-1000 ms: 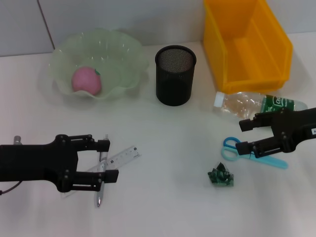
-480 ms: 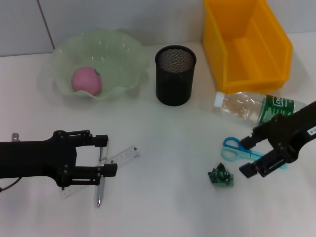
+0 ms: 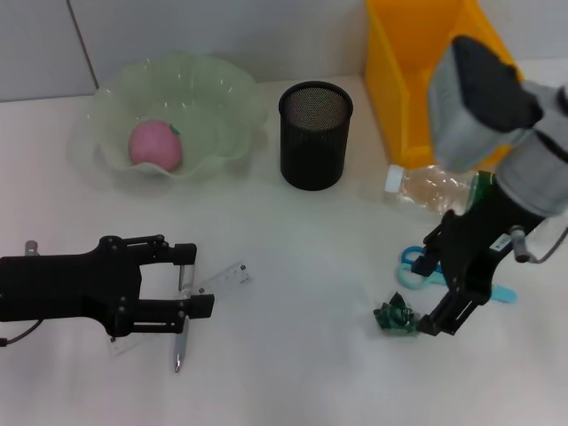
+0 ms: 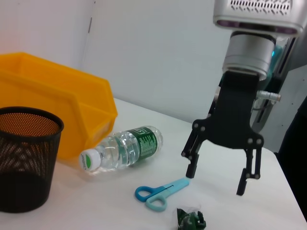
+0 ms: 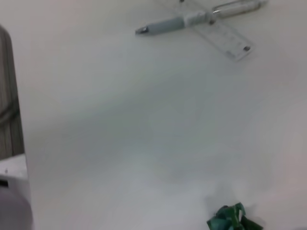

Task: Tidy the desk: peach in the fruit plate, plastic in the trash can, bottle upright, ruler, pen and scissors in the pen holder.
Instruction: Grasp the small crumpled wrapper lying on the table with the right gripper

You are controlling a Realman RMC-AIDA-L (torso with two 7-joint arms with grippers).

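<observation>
The pink peach [image 3: 156, 144] lies in the pale green fruit plate [image 3: 213, 84]. The black mesh pen holder [image 3: 315, 135] stands mid-table. The clear bottle [image 3: 433, 188] lies on its side. Blue scissors [image 3: 411, 267] and a green plastic wad [image 3: 397, 318] lie near my right gripper [image 3: 429, 295], which is open, pointing down just right of the wad. My left gripper [image 3: 196, 280] is open, its fingers well above the pen [image 3: 179, 342] and the clear ruler [image 3: 227, 277]. The left wrist view shows the right gripper [image 4: 216, 181], bottle [image 4: 122, 148], scissors [image 4: 158, 194] and wad [image 4: 191, 219].
The yellow bin [image 3: 444, 80] stands at the back right, just behind the bottle. The right wrist view shows the wad [image 5: 232, 218] close by, with the pen [image 5: 192, 20] and ruler [image 5: 225, 36] farther off. Bare tabletop lies between the two grippers.
My right arm has swung upright, and its gripper moved left from over the scissors to beside the plastic wad. The left gripper has hardly moved.
</observation>
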